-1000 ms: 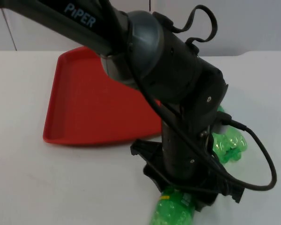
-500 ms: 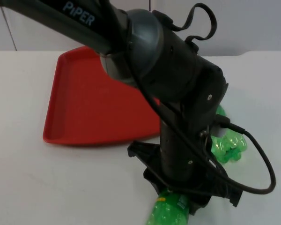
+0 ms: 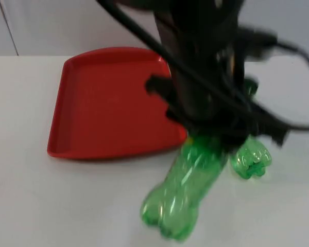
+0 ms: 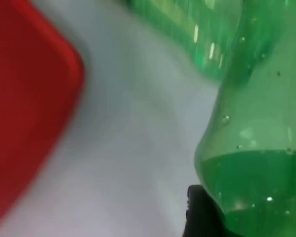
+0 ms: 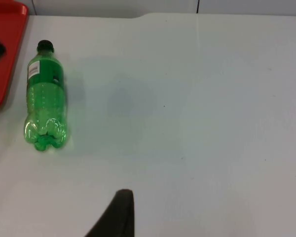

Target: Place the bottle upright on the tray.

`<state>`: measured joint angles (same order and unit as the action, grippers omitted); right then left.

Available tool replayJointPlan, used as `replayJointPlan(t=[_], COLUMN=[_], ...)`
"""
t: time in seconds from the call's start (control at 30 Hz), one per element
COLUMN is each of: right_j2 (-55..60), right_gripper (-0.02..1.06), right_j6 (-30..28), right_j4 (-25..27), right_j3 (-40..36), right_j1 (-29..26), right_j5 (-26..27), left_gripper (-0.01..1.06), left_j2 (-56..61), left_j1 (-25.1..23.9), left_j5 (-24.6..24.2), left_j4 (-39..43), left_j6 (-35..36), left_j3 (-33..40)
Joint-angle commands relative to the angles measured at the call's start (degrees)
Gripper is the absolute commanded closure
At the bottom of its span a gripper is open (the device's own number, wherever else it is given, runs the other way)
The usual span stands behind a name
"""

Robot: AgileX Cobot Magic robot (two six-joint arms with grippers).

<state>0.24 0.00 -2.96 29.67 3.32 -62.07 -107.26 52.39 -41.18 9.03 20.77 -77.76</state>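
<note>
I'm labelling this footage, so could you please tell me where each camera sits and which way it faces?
Top view: fixed above, looking down and forward at the red tray; the left arm lifts the held bottle.
Left wrist view: on the left arm, facing the held bottle; a black fingertip shows.
Right wrist view: on the waiting right arm, facing the lying bottle.
Shared: lying bottle, tray.

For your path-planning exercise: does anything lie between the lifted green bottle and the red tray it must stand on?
Nothing visible does. The left gripper holds the lifted bottle just off the red tray at its near right corner. The second bottle lies on the table on the far side from the tray.
</note>
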Motion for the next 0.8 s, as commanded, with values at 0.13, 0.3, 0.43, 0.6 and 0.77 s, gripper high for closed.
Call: replayJointPlan(t=[0.13, 0.3, 0.43, 0.6, 0.77], right_j2=[-0.24, -0.24, -0.24, -0.24, -0.24], right_gripper=[-0.01, -0.01, -0.01, -0.01, -0.01], right_j6=[-0.91, -0.91, -0.91, -0.91, -0.91], right_j4=[0.31, 0.31, 0.31, 0.31, 0.31], right_j3=[-0.15, -0.15, -0.15, -0.15, -0.15], right_j1=[-0.24, -0.24, -0.24, -0.24, -0.24], right_j5=[0.47, 0.47, 0.47, 0.47, 0.47], left_gripper=[1.05, 1.05, 1.05, 1.05, 1.05], left_j2=[10.59, 17.58, 21.93, 25.97, 26.66], left_j1=[0.16, -0.05, -2.13, -9.54, -15.38], left_j5=[5.14, 9.34, 12.44, 15.22, 16.65], left_j4=[8.40, 16.64, 20.46, 20.36, 20.23], left_j6=[1.08, 5.69, 9.23, 10.15, 11.14], left_j3=[-0.22, -0.22, -0.22, -0.22, -0.22])
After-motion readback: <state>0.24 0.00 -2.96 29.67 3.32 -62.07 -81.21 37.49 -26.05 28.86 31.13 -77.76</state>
